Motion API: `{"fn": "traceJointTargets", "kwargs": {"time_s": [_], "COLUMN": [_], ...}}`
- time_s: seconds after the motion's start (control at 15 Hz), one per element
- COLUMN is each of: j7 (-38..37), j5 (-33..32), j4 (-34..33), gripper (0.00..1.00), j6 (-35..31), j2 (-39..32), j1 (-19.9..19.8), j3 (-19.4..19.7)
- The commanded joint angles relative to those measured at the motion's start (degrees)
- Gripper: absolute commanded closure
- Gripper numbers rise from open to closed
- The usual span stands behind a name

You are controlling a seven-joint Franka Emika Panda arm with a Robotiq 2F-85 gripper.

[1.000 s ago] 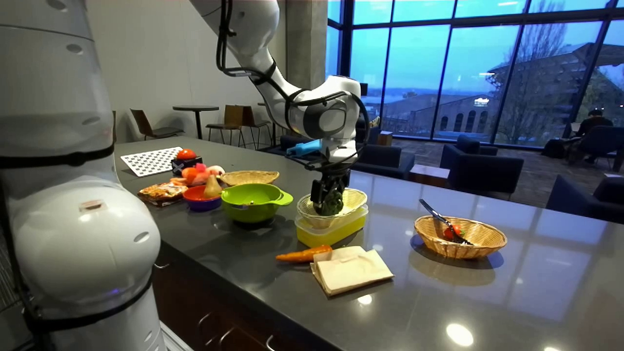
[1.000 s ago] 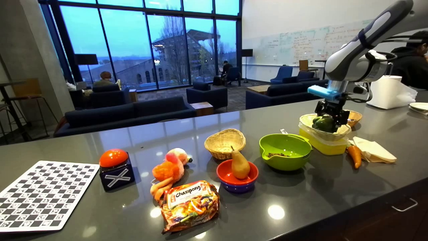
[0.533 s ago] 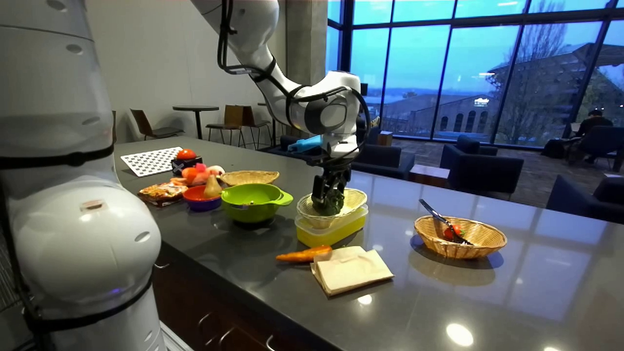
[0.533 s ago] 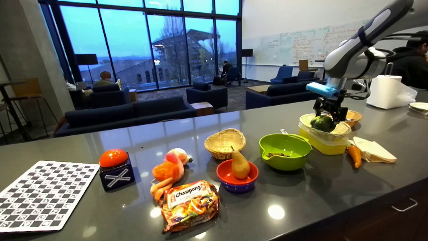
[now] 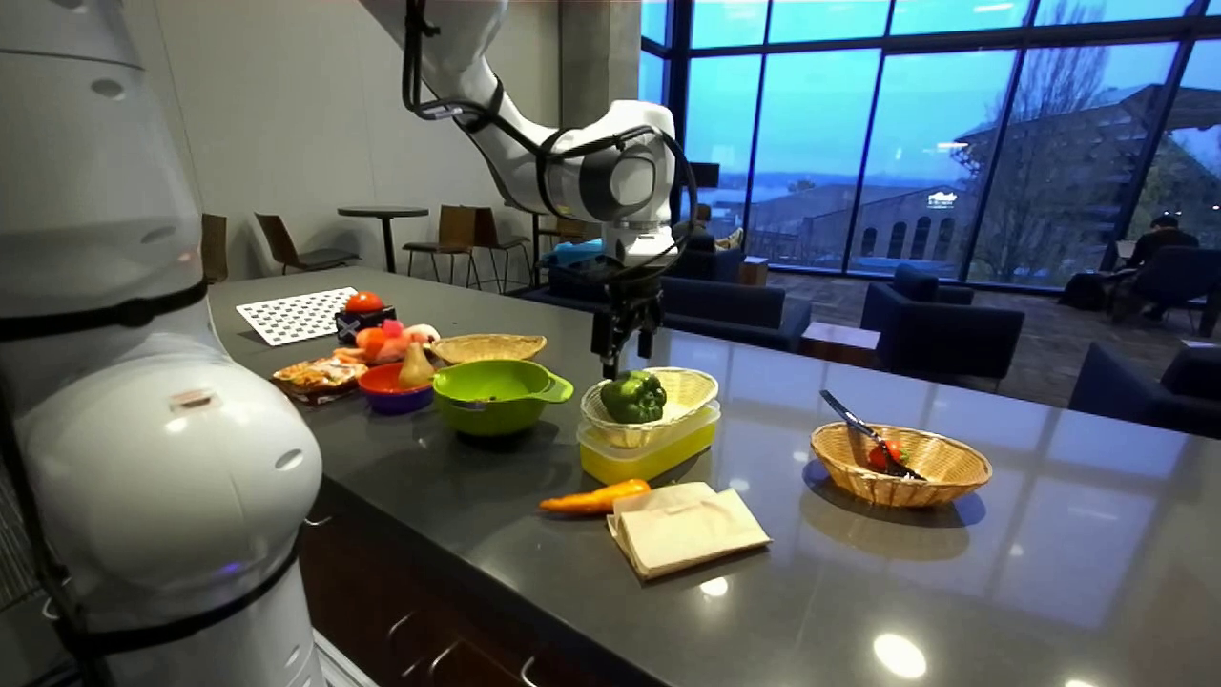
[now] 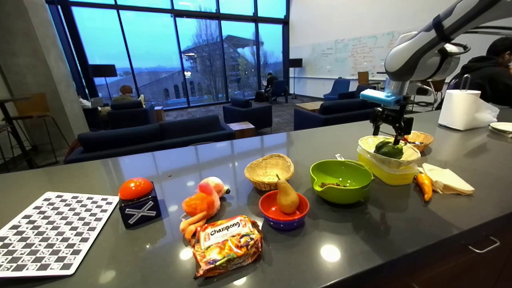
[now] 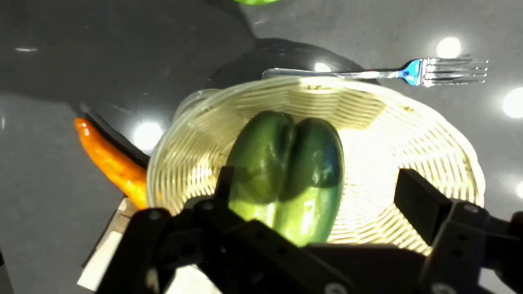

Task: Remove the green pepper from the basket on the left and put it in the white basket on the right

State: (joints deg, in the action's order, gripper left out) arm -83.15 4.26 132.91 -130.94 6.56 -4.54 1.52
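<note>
The Robotiq gripper [image 5: 627, 360] hangs unclenched, 2 fingers [image 7: 423, 204] spread, above the green bell pepper [image 5: 633, 397] lying in the cream wicker basket [image 5: 694, 389].

Gripper [image 5: 628, 353] just above green pepper [image 5: 633, 397], jaws parted.
Pepper sits in white basket [image 5: 689, 388] on yellow container [image 5: 622, 468]. Orange vegetable [image 5: 593, 499] just beside folded napkins [image 5: 691, 532]. Brown basket [image 5: 887, 492] well apart, holds red item [image 5: 894, 447] and dark utensil [image 5: 849, 414], handle sticking over rim.
</note>
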Motion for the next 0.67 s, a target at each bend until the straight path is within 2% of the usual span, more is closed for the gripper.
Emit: {"fn": "traceJointTargets", "kwargs": {"time_s": [0.0, 0.27, 0.6], "j7": [-2.59, -3.59, -2.05], "j5": [-1.59, -1.34, -0.31], "j4": [0.65, -0.06, 0.03], "gripper": [0.0, 0.0, 0.0], "j6": [5.3, 10.9, 13.2], "j2": [5.8, 8.67, 10.17], "j1": [1.32, 2.86, 5.74], "j3": [-2.15, -5.24, -8.55]}}
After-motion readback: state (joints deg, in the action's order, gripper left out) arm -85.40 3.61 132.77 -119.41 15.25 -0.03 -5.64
